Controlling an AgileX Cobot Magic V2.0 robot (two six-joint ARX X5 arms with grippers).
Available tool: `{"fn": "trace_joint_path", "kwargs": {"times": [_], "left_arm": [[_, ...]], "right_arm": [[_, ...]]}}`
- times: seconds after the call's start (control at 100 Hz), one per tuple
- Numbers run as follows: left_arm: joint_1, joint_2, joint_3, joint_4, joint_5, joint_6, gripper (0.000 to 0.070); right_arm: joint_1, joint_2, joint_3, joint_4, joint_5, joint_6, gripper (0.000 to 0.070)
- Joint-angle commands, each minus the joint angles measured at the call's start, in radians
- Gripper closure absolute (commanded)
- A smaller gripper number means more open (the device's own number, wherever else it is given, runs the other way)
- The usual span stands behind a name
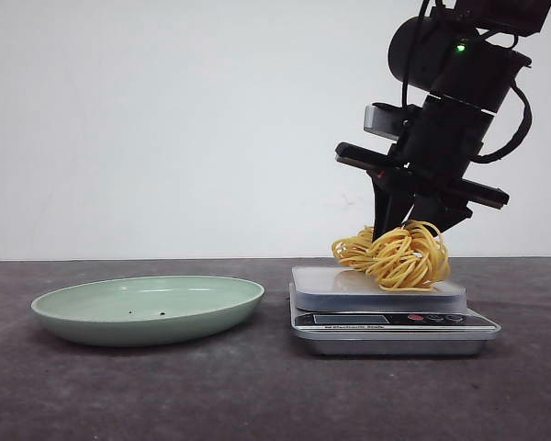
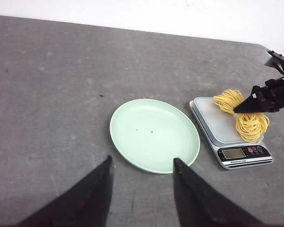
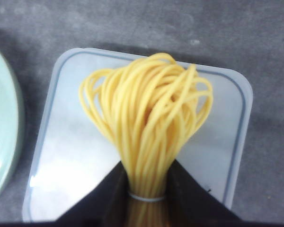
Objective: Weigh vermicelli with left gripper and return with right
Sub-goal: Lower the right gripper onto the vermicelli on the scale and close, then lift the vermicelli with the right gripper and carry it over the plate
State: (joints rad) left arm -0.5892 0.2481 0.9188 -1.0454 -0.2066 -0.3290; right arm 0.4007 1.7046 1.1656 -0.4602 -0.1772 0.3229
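While the vermicelli [image 1: 397, 255] sits on the scale [image 1: 386, 308], its yellow strands are pinched between the jaws of the right gripper [image 1: 392, 230], which are closed tight around the gathered middle of the bundle, where a thin band ties the strands together. Seen from the right wrist, the loops fan out from that waist toward twelve o'clock over the pale weighing platform [image 3: 75, 156]. Whether the bundle rests with its full weight on the platform or is partly carried cannot be told.

By its look the bundle is light and springy, the loose loops apt to sag, snag or slip free if taken by the outer strands. The tied waist looks like the best place to hold, since every strand meets there; a firm but gentle squeeze should do, as dry strands would snap under hard pressure.

At nine o'clock from the scale in the front view, near but apart from it, the pale green plate [image 1: 147, 308] lies on the dark worktop [image 1: 257, 386] with only a few specks in it. Above the plate's near edge the left gripper [image 2: 142, 165] hangs with jaws half open, holding nothing.
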Motion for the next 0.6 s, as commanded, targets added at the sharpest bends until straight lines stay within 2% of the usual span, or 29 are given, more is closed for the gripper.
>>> {"fn": "trace_joint_path", "kwargs": {"times": [0.0,0.16,0.33,0.45,0.59], "left_arm": [[-0.005,0.001,0.014,0.002,-0.003,0.011,0.0471],[-0.005,0.001,0.014,-0.006,-0.003,0.011,0.0471],[-0.005,0.001,0.014,0.000,-0.004,0.011,0.0471],[-0.005,0.001,0.014,0.013,-0.008,0.011,0.0471],[-0.005,0.001,0.014,0.023,-0.008,0.011,0.0471]], "right_arm": [[0.015,-0.007,0.034,0.006,-0.006,0.010,0.0700],[0.053,-0.106,0.052,0.003,-0.019,-0.006,0.0700],[0.126,-0.197,0.084,0.013,-0.094,-0.001,0.0700],[0.198,-0.201,0.146,0.017,-0.111,0.013,0.0700],[0.282,-0.159,0.214,0.106,-0.108,0.055,0.0700]]}}
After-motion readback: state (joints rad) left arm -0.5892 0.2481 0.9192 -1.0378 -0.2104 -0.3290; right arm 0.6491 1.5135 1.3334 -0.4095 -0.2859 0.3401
